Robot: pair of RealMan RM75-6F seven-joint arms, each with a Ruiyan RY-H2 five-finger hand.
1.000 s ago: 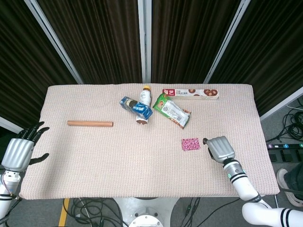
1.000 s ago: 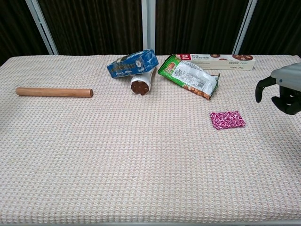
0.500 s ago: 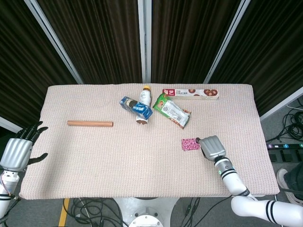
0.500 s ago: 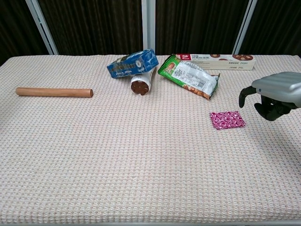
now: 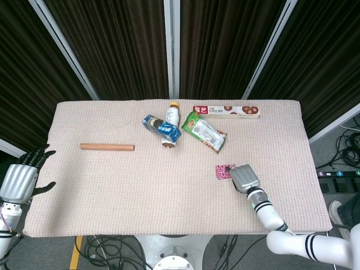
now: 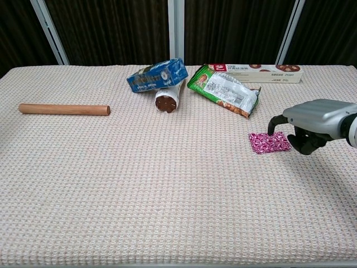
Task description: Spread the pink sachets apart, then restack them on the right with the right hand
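The pink sachets (image 6: 269,142) lay flat, long axis left-right across the worktop (image 6: 167,184); my right hand (image 6: 312,124) hovered over their right edge, fingers curled, grasping nothing.

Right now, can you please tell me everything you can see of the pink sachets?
The pink sachets show as one small flat rectangle, magenta with a fine white pattern, glossy like foil or plastic. How many are stacked cannot be told; they look like a single neat pile. They lie flat on the woven beige table cover, right of centre, in front of the green snack bag and apart from it. The right hand is over their right edge, fingers curled down; contact cannot be confirmed.
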